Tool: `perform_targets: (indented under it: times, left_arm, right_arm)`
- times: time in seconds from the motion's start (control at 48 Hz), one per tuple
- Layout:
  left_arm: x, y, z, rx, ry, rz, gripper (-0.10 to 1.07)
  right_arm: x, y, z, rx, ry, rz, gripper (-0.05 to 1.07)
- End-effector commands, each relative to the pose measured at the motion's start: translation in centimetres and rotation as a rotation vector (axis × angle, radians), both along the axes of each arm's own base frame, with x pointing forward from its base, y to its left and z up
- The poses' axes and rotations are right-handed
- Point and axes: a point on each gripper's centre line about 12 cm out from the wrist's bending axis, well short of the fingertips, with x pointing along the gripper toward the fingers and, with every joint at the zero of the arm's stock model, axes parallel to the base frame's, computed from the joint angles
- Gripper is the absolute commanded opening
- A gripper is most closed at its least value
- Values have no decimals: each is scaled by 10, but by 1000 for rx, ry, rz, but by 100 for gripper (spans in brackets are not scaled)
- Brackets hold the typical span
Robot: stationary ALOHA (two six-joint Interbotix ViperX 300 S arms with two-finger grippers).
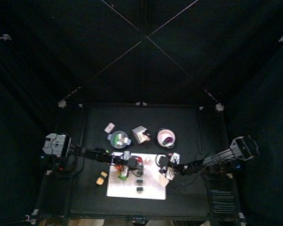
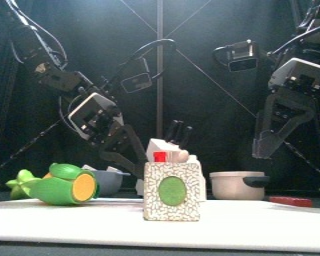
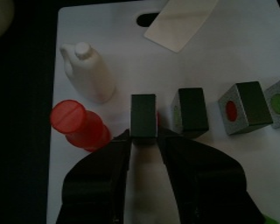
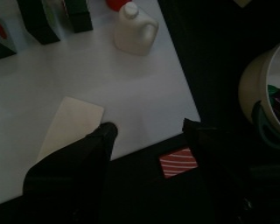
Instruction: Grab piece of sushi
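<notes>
Several sushi pieces lie in a row on the white cutting board [image 3: 224,52]: two dark rolls [image 3: 143,115] [image 3: 192,110], a grey piece with a red centre [image 3: 240,109] and one with a green centre [image 3: 279,101]. My left gripper [image 3: 146,137] is closed on the near end of the first dark roll. In the top view the left gripper [image 1: 132,165] hangs over the board's [image 1: 138,196] back edge. My right gripper [image 4: 152,131] is open and empty over the board's edge, above a red striped item [image 4: 175,163] on the black table.
A white bottle [image 3: 90,72] and a red cylinder [image 3: 78,124] lie on the board beside the rolls. A white card [image 4: 73,122] lies on the board. A bowl [image 4: 271,96] stands off it. In front stand a patterned box [image 2: 174,192], a green toy [image 2: 56,185] and a grey pot [image 2: 236,183].
</notes>
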Motion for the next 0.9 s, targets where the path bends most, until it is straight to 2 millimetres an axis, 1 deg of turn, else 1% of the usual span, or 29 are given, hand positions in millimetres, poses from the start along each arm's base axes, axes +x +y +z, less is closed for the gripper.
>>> perform_targets:
  times: [0.0,0.125,0.229,0.438,0.562,0.688,0.792,0.875]
  left_arm:
    - [7,0,10,-3,-35,3,65]
    - [7,-2,14,-4,-43,-3,62]
    - [8,-6,21,-6,-64,-13,62]
    - [7,-15,47,-9,-130,-38,62]
    - [7,-20,59,-10,-165,-51,62]
    - [7,-22,69,-7,-193,-61,62]
    - [7,-22,73,-7,-209,-64,62]
    - [9,-22,79,-14,-239,-60,62]
  right_arm:
    - [2,0,6,13,-21,-5,94]
    - [1,1,5,17,-16,-9,94]
    - [1,1,4,17,-13,-10,94]
    - [1,1,4,18,-13,-9,94]
    - [2,2,6,19,-17,-4,94]
    - [5,2,12,13,-36,6,94]
    - [8,2,18,6,-58,12,94]
    - [12,3,29,0,-95,25,94]
